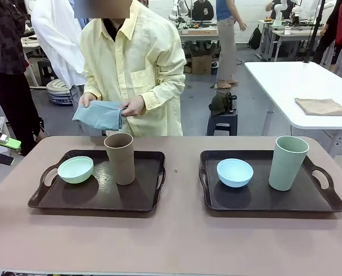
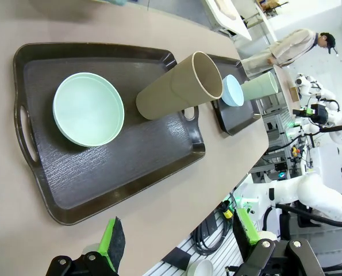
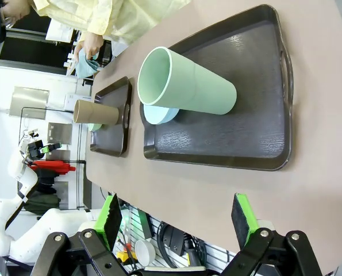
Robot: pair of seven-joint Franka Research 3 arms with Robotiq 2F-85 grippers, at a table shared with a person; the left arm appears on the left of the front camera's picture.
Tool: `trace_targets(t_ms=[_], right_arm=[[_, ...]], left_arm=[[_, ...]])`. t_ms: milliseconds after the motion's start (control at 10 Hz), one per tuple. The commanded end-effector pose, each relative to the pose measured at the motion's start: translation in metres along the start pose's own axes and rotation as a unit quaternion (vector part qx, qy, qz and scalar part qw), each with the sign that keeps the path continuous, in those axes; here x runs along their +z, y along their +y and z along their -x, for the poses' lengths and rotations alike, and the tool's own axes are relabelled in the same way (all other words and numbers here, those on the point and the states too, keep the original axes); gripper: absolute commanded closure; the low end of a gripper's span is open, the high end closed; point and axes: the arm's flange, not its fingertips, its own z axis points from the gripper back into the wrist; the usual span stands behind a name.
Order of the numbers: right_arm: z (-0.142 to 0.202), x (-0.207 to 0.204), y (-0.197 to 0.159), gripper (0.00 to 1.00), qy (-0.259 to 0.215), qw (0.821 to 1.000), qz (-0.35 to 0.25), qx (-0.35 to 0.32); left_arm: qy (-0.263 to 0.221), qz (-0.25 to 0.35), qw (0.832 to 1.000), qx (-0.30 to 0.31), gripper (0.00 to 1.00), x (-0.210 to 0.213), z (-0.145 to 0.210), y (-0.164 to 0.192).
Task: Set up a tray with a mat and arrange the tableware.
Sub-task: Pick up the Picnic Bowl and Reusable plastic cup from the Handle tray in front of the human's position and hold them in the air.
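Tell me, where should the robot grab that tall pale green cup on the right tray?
Probably around its side wall, above the middle, coming from the near right: the sage green cup stands upright, tall and handleless, with the blue bowl on its left. The open right hand faces the right tray.

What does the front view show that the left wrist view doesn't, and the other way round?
Front view: a person in a yellow shirt at the far side, holding a folded blue-grey cloth.
Left wrist view: black cables hanging below the near edge of the table.
Both: the left tray carrying the mint bowl and the tan cup, and the right tray carrying the blue bowl and the sage cup.
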Motion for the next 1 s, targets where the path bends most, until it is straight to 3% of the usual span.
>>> trace_targets(t_ms=[0, 900], right_arm=[[-0.0001, -0.0014, -0.0016, 0.0, -0.004, 1.0, -0.009, 0.003], [-0.0001, -0.0014, -0.0016, 0.0, -0.004, 1.0, -0.009, 0.003]], left_arm=[[-0.002, 0.006, 1.0, 0.0, 0.0, 0.0004, 0.0005, 0.0004], [-0.002, 0.006, 1.0, 0.0, 0.0, 0.0004, 0.0005, 0.0004]])
